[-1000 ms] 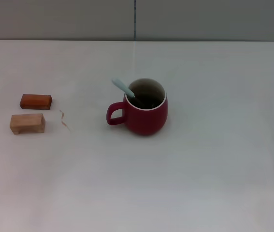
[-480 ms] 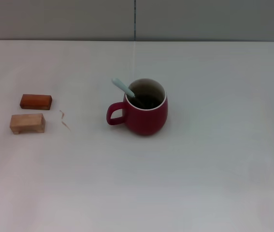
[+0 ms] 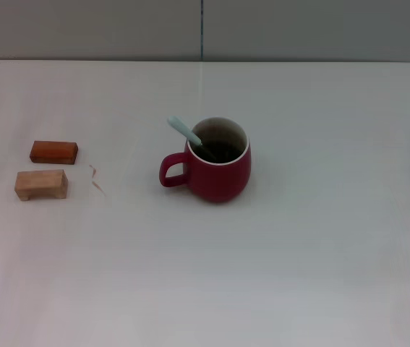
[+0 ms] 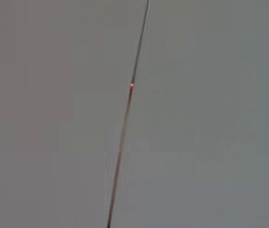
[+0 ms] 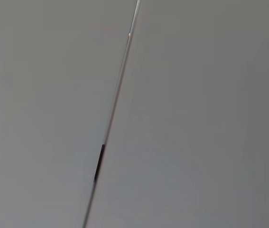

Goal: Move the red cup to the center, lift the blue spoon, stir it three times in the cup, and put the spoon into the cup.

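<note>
Blue spoon [image 3: 185, 132] stands tilted inside red cup [image 3: 218, 169], handle over rim above cup's loop handle. Neither arm's fingers visible; left gripper part open, right open.

A reddish-brown rectangular wooden block [image 3: 53, 152] and a pale arch-shaped wooden block [image 3: 41, 184] are set close together on the white table [image 3: 299, 275], beside a thin curled wood shaving [image 3: 97, 180].

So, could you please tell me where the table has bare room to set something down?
The whole stretch right of the red cup is bare, as is the wide front strip below it. The only cluster lies left: two wooden blocks and a small scrap. The blue spoon stands in the cup.
</note>
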You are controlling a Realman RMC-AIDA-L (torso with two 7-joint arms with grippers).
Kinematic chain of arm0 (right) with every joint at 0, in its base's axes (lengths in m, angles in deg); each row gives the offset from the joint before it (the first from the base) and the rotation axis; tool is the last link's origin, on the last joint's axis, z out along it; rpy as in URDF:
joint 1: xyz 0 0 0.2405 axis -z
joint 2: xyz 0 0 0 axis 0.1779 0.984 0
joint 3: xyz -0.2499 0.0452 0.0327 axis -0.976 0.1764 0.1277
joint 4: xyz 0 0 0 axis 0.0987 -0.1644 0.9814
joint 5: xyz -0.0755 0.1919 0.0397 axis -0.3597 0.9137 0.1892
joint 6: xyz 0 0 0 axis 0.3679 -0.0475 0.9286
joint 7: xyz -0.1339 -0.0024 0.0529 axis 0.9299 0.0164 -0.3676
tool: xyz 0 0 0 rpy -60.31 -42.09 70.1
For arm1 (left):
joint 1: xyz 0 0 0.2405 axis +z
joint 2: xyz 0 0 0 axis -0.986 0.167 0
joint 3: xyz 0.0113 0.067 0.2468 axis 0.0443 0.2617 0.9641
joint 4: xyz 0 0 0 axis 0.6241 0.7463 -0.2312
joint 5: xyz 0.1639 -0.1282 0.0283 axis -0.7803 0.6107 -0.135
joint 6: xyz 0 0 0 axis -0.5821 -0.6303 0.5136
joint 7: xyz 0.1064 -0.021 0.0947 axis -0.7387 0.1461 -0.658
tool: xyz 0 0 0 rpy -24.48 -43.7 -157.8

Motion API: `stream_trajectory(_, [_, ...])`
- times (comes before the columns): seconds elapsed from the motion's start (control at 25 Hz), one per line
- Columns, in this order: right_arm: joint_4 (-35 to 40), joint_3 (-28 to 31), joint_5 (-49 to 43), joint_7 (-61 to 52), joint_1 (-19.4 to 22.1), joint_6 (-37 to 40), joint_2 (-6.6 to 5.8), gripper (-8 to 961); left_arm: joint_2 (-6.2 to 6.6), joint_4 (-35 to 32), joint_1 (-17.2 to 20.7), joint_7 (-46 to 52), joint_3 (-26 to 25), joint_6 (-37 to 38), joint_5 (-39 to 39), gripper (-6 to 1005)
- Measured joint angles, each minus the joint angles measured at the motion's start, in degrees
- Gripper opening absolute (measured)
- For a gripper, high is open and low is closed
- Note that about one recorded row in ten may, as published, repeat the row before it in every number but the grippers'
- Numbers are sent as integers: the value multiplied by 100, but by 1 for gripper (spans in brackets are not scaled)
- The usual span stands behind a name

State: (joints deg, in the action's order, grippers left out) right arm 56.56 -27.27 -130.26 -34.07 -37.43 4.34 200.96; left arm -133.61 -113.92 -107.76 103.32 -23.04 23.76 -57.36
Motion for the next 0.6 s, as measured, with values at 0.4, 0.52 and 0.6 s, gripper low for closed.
stream_trajectory(0.4, [-23, 209, 0, -47, 6, 9, 0, 729, -19, 1200, -190, -1905, -11, 11, 444, 481])
stream_trajectory(0.52, [-39, 193, -3, -49, 9, 10, -2, 730, -22, 1309, -203, -1937, 5, 4, 502, 481])
stream_trajectory(0.6, [-43, 199, -6, -50, 8, 9, -3, 730, -22, 1371, -204, -1860, 27, -18, 503, 481])
